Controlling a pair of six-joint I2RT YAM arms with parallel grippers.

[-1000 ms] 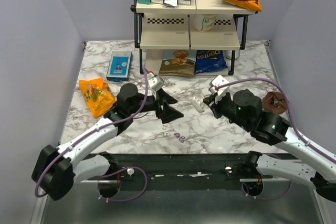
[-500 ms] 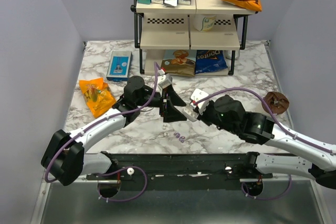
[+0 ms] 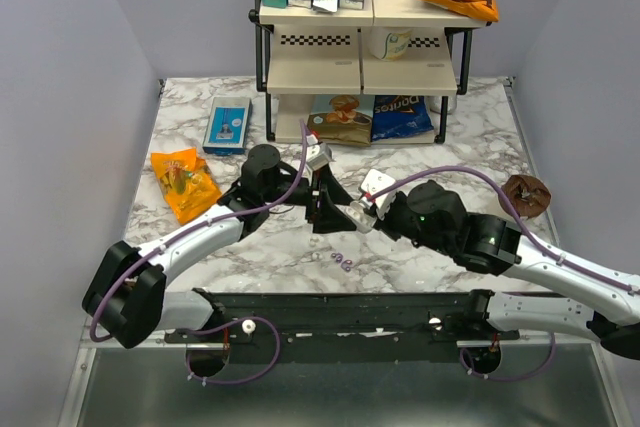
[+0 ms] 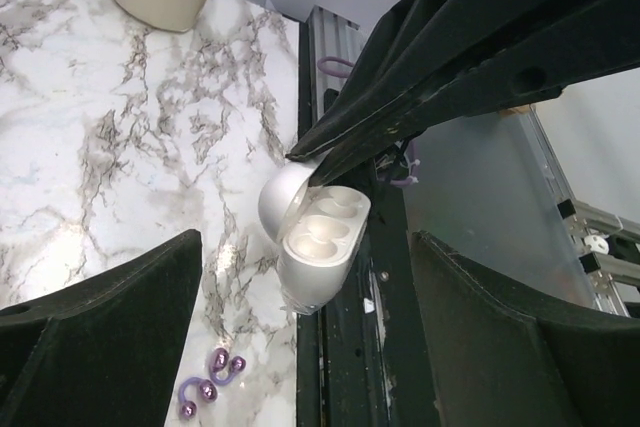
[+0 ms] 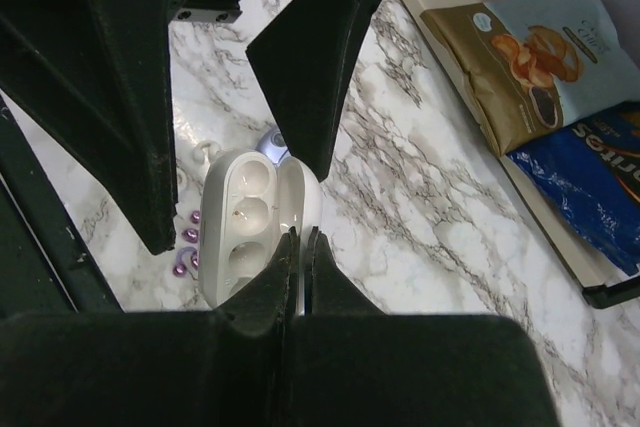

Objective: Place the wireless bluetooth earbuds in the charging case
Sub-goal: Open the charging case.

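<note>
Above table's (image 3: 270,269) near edge, right pincer (image 5: 298,237) pinches open charging case (image 4: 322,239); left pincer (image 4: 305,247) wide.

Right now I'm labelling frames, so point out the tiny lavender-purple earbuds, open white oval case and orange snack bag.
lavender-purple earbuds (image 4: 208,392): left wrist view, a bead
open white oval case (image 4: 320,245): left wrist view, inner tray
orange snack bag (image 3: 183,184): top view, centre

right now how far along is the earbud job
Done: the charging case is open, both wells empty. In hand: the right gripper pinches its rim, the left gripper open beside it. To do: both purple earbuds lie loose on the marble table, neither picked up or seated.
</note>
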